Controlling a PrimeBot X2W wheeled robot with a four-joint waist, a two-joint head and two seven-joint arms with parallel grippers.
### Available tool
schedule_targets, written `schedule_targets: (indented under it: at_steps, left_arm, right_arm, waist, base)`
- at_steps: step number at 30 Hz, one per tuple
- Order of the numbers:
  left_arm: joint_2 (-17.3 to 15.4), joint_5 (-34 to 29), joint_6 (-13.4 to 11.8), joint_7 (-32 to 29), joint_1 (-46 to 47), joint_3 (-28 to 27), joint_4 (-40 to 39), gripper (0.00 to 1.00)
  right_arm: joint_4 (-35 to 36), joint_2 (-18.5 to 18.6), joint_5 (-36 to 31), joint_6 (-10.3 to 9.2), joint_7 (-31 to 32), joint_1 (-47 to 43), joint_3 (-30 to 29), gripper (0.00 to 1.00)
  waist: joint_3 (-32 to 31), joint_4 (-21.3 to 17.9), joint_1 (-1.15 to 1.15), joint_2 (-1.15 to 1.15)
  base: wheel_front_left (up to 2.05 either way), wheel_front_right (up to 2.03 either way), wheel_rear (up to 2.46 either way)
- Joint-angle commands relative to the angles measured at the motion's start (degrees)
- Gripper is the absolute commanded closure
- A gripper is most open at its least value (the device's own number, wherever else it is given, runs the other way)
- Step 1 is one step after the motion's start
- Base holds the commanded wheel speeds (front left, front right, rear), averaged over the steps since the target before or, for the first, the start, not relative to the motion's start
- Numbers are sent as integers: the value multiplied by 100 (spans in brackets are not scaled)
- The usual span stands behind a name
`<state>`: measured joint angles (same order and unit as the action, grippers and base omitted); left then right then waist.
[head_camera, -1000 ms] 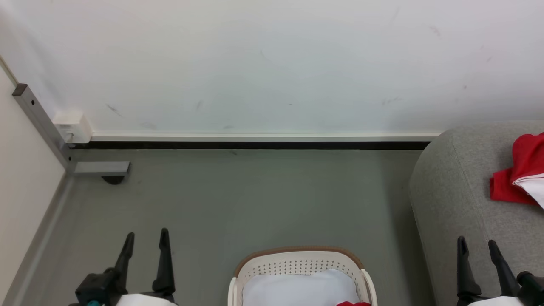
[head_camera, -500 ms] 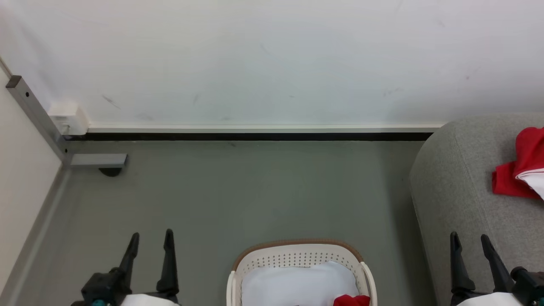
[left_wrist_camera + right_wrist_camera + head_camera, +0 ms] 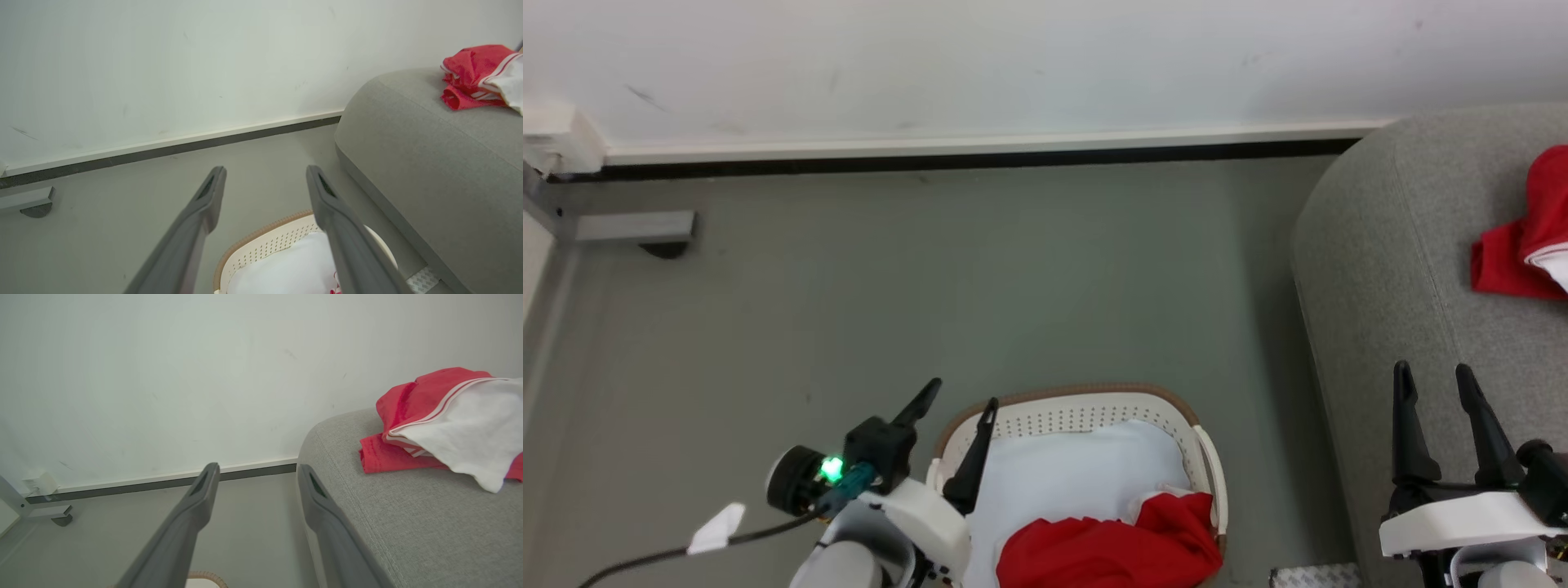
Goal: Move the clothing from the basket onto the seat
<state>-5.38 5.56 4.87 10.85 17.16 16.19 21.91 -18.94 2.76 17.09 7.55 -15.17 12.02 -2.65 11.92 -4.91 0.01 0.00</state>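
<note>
The cream basket (image 3: 1086, 398) stands on the floor at the bottom middle, holding red clothing (image 3: 1107, 551) on top of a white piece (image 3: 1078, 474). My left gripper (image 3: 964, 394) hangs open over the basket's left rear corner, nothing between its fingers; the left wrist view has that gripper (image 3: 266, 171) above the basket (image 3: 261, 241). The grey seat (image 3: 1396, 269) fills the right side, with more red-and-white clothing (image 3: 1515, 245) lying on it. My right gripper (image 3: 1432, 371) is open and empty near the seat's left edge; from the right wrist its gripper (image 3: 258, 469) faces the seat (image 3: 408, 522) and clothing (image 3: 429, 412).
A white wall with a dark baseboard (image 3: 947, 157) runs along the back. A grey metal frame foot (image 3: 637, 229) sits at the far left. A cable with a white tag (image 3: 715, 529) trails from my left wrist. Grey floor lies between basket and wall.
The head camera has tilted down, so more of the basket shows. My left gripper has swung right from the lower left to the basket's left rear corner. Both grippers stay open.
</note>
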Motion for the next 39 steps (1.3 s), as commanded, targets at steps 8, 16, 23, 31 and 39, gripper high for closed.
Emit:
schedule_targets:
  at_steps: [8,16,23,31,39]
  left_arm:
    - [-42,-433,208,-821,943,934,1254,0]
    - [-35,-708,258,-1523,1685,1700,2487,0]
    - [47,-855,159,-1896,2328,1918,3330,0]
    - [21,-844,81,-2055,2821,1971,4046,0]
    - [28,-723,50,-1876,3177,1962,4406,0]
  right_arm:
    - [297,23,93,-12,3,374,146,0]
    - [653,20,271,-12,3,617,273,0]
    - [937,20,500,-12,3,846,426,0]
    - [1158,20,655,-12,3,1036,555,0]
    - [1273,19,768,-12,3,1077,606,0]
  waist:
    - [971,-598,-1,0]
    - [1737,-915,-1,0]
    - [2411,-1080,-1,0]
    - [2921,-1236,-1,0]
    - [3329,-1319,-1,0]
  base:
    - [0,0,0]
    - [0,0,0]
    - [0,0,0]
    - [0,0,0]
    - [0,0,0]
